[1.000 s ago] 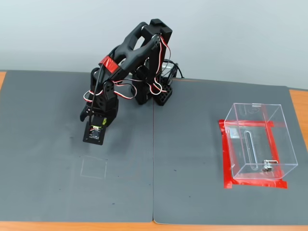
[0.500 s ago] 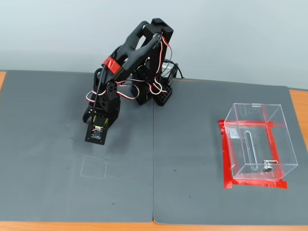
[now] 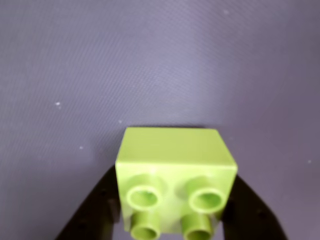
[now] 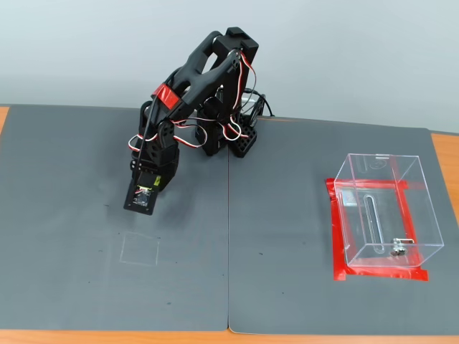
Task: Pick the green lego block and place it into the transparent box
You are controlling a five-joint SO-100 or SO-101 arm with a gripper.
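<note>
While the hand (image 3: 172, 220) pinches the green lego block (image 3: 175, 175) above the tabletop's (image 4: 86, 287) left half, it should rise higher before swinging toward the transparent box (image 4: 384, 211) near the right edge, clearing its rim.

Between the arm (image 4: 190, 100) and the clear box (image 4: 387, 211), in the fixed view, the grey mat (image 4: 287, 215) on the worktop is seen bare and open. The box is open at the top, walled on its sides and ringed by red tape (image 4: 337, 236). Beneath the hand (image 3: 172, 220), only bare mat is shown in the wrist view
</note>
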